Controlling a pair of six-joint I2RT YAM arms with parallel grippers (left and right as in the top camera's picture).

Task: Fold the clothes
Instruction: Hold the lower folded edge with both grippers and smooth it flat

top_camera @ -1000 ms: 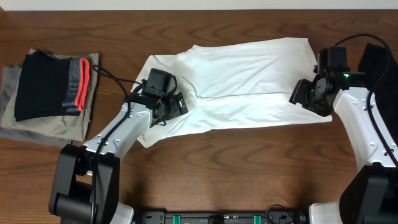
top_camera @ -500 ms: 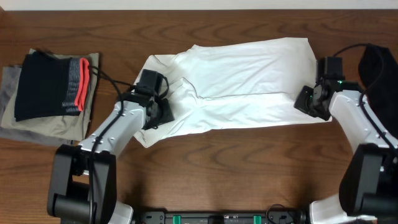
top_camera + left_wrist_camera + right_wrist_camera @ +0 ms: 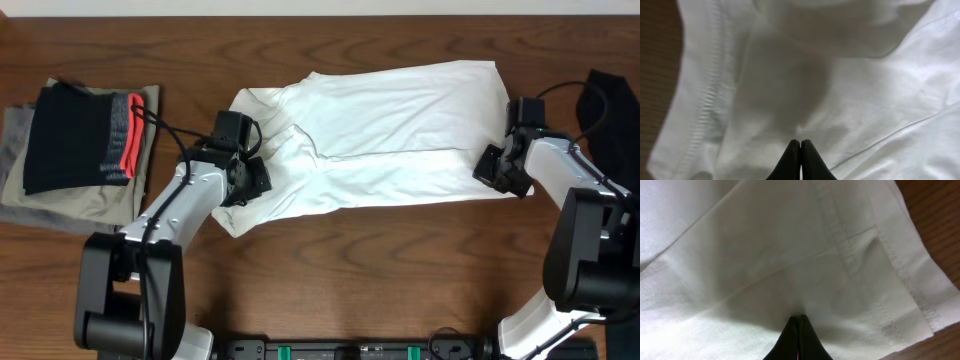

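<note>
Overhead, white T-shirt (image 3: 380, 130): lay spread and wrinkly across mid table (image 3: 400, 290), left end bunched, right end straighter.
Overhead, left gripper (image 3: 248, 180): we saw it down on the shirt's left end, near the lower edge, jaws closed on cloth.
Overhead, right gripper (image 3: 497, 168): sat at the shirt's lower right corner, jaws also closed on cloth.
Overhead, other cloth: black garment w/ red-and-grey band (image 3: 75, 135) lay on olive-grey garments (image 3: 60, 205), well apart at far left. Dark cloth (image 3: 612, 105) lay by the right edge.
Overhead, risk: we judged the arms could lift unevenly, since the left pinch sat further in from its end. The fold would then skew.
Left wrist, grip: tips met tight w/ shirt fabric puckered at them. The stitched sleeve hem (image 3: 707, 100) ran just beside, on the left.
Left wrist, risk: we couldn't tell how many layers were caught. If only the top one, the under layer would stay on the table and drag.
Right wrist, grip: tips were closed on cloth just inside the bottom hem (image 3: 897, 262), creases fanning out from the pinch.
Right wrist, risk: the bite looked shallow and near the edge, so a quick pull might slip it free.
Vs 1 s earlier: the left gripper had been open and further right over the shirt, and the right gripper had been much higher. Both then came down and closed. The shirt's lie looked about the same.
</note>
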